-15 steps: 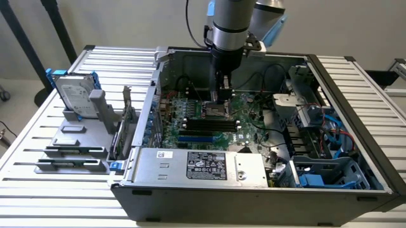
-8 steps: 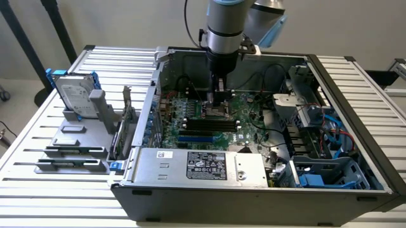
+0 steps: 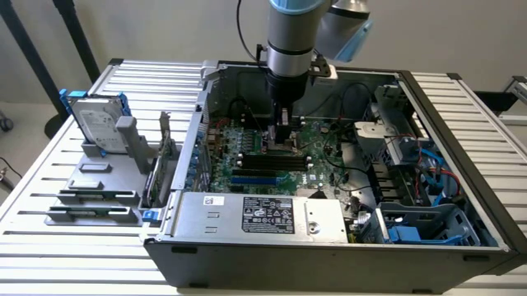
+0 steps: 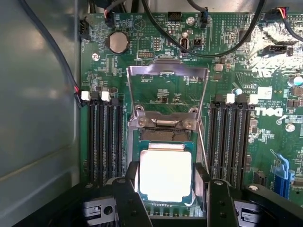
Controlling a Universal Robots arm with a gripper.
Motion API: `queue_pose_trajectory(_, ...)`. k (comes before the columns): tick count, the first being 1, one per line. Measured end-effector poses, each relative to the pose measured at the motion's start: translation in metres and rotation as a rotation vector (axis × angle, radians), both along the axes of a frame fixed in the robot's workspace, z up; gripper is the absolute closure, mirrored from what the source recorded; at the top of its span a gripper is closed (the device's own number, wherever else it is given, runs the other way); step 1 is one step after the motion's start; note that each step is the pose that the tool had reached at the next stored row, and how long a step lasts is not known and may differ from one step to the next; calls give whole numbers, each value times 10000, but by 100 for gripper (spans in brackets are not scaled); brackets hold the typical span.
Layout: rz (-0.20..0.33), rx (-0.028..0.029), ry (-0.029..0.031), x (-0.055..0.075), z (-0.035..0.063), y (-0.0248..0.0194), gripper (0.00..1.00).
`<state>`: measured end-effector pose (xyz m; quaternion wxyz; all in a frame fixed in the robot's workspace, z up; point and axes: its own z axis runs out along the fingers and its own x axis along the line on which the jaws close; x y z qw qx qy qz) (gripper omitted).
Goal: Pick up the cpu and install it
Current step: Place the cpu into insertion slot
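The cpu (image 4: pixel 165 175) is a thin, flat square with a shiny metal lid on a green substrate. It looks light and rigid, but its smooth edges give little to grip, and its underside contacts are likely easy to damage if it tilts or drags. The two opposite side edges are the sensible place to hold it, keeping it level.

That is how the gripper (image 4: pixel 166 179) has it: the jaws stand fairly wide, with one dark finger (image 4: pixel 130 198) against each side edge of the chip. The cpu sits squarely over the socket (image 4: pixel 165 135); whether it hangs just above or already rests in it, I cannot tell.

The hinged load plate (image 4: pixel 168 71) is folded back and open beyond the socket. Rows of memory slots (image 4: pixel 102 137) flank it on the green motherboard (image 4: pixel 236 61).

In the exterior view the gripper (image 3: pixel 284 139) reaches down into the open computer case (image 3: pixel 329 259).
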<state>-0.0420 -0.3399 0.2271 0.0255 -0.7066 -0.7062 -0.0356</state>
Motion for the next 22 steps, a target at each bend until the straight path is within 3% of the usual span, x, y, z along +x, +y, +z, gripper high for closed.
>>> queue_pose_trajectory(3, -19, 48, -26, -4, -21, -12, 45)
queue_pose_trajectory(7, -21, 179, -104, -7, -39, -18, 45)
queue_pose_trajectory(9, -34, 213, -117, -13, -45, -27, 45)
queue_pose_trajectory(12, -118, 240, -119, -13, -52, -32, 45)
queue_pose_trajectory(22, -198, 245, -120, -13, -63, -33, 45)
